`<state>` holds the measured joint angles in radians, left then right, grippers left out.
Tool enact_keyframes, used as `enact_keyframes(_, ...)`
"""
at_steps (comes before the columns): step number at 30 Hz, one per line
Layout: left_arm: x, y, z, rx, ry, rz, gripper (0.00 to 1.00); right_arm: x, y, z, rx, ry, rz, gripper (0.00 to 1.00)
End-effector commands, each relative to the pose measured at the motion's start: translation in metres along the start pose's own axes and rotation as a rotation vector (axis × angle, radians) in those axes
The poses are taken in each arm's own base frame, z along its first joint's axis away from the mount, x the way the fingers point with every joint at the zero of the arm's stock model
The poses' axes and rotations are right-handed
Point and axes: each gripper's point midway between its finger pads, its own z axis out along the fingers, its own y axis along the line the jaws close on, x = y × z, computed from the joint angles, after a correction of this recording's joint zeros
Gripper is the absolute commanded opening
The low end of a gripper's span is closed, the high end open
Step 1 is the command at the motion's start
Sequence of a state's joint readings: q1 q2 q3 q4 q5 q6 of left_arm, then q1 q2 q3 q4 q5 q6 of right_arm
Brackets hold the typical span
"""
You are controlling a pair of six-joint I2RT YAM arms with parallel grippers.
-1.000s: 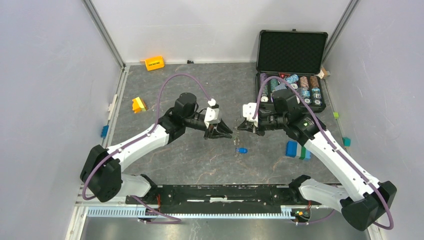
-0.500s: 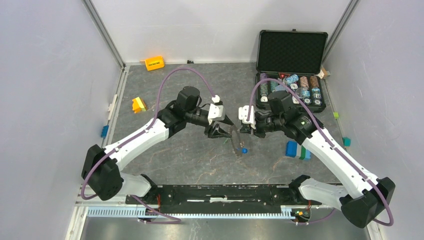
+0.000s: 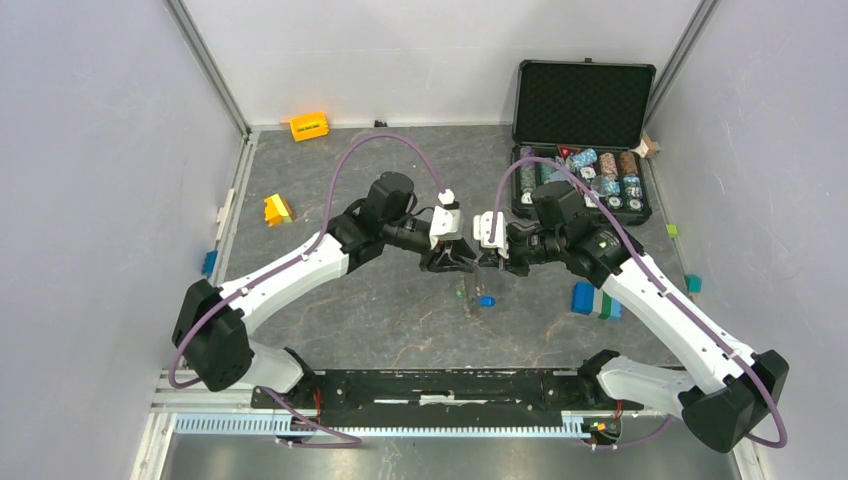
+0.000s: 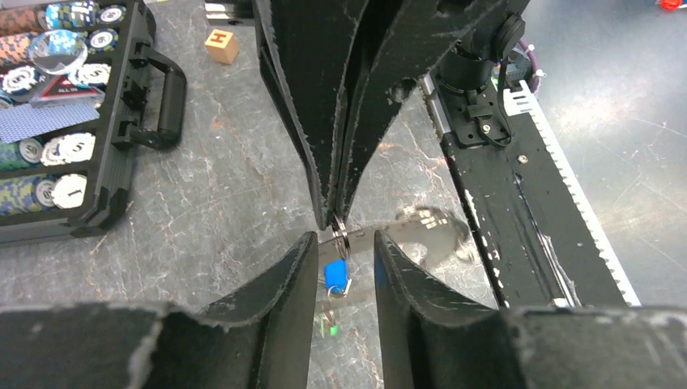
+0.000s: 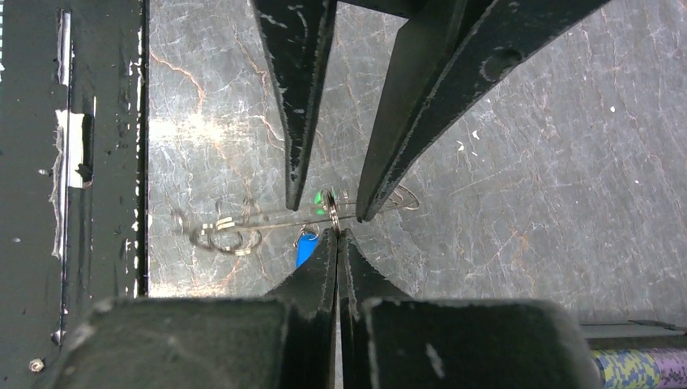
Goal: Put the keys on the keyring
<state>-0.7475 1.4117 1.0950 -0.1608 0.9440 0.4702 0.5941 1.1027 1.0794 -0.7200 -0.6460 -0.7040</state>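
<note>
**Keyring pinched in mid-air, keys hanging below**

Keyring [image 5: 330, 203] first: it is a small silvery ring, nipped at the very tips of the right jaws, which are shut tight on it. It sticks out past those tips towards the left arm [image 3: 330, 255]. The two arms meet nose to nose over the middle of the worktop [image 3: 380, 310].

The left jaws stand partly apart, one tip on either side of the ring. From what I can see they carry nothing. Whether a tip touches the ring I cannot tell.

A blurred silvery streak of loops [image 5: 223, 235] trails off to one side of the ring. It is too smeared to say what it is.

The keys are on the ring. The blue key [image 3: 487, 300] appears to hang in the air just beneath the meeting point, a little to the near side. The green key [image 4: 330, 328] shows just beside it. Both are too small for me to read which way their blades point.

So the move turns on the ring. The ring is up and the keys are straight down from it. Both arms are about equally near, but only the left is free, so I would expect it to take the ring.
</note>
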Motion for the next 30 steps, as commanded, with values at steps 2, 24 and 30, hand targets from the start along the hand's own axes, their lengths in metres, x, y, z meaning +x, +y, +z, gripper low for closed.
enact_keyframes(2, -0.023, 0.007, 0.002, 0.001, -0.051, 0.011, 0.30, -0.020, -0.008, -0.002, 0.021, -0.057, -0.039, 0.00)
enact_keyframes(24, -0.025, -0.025, -0.010, 0.108, -0.220, 0.025, 0.02, -0.035, 0.007, -0.019, 0.024, -0.142, -0.143, 0.50)
enact_keyframes(30, -0.039, -0.036, -0.023, 0.118, -0.375, 0.080, 0.02, -0.037, 0.020, -0.026, -0.020, -0.186, -0.165, 0.51)
